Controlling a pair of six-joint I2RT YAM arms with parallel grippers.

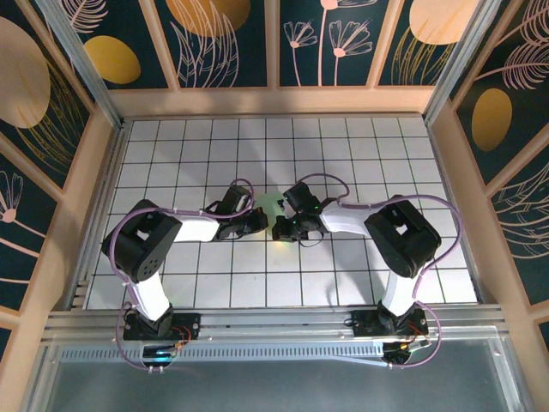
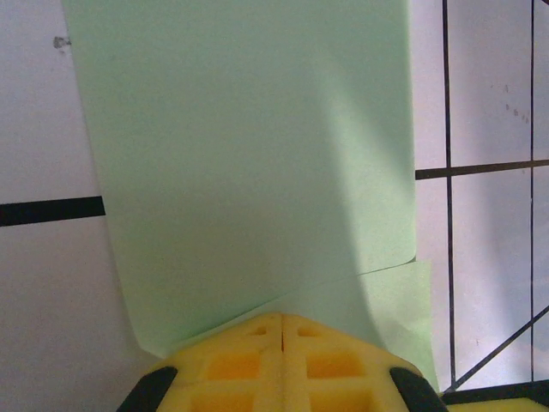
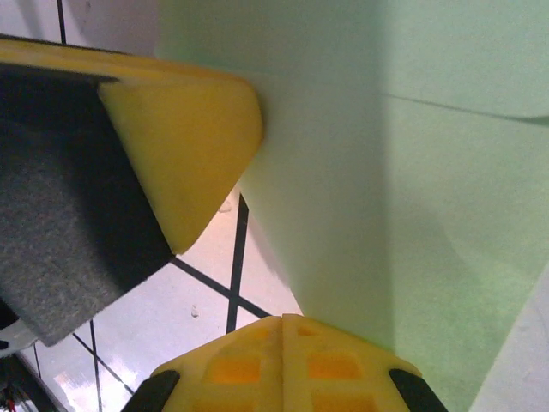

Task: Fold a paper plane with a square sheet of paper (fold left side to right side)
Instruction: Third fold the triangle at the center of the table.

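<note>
Left gripper [image 1: 260, 221] beside right gripper [image 1: 280, 229] overhead; layered sheet of paper [image 2: 249, 154] up close

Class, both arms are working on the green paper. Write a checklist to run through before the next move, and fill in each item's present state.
1. Left gripper shut: ok.
2. Right gripper shut: ok.
3. Paper reaches both grippers' tips: ok.
4. Paper pinched rather than just pressed: cannot tell.
5. Folded edges flush: not ok, an under layer sticks out near the left tips.
6. Grippers clear of each other: cannot tell, they nearly meet in the top view.
</note>
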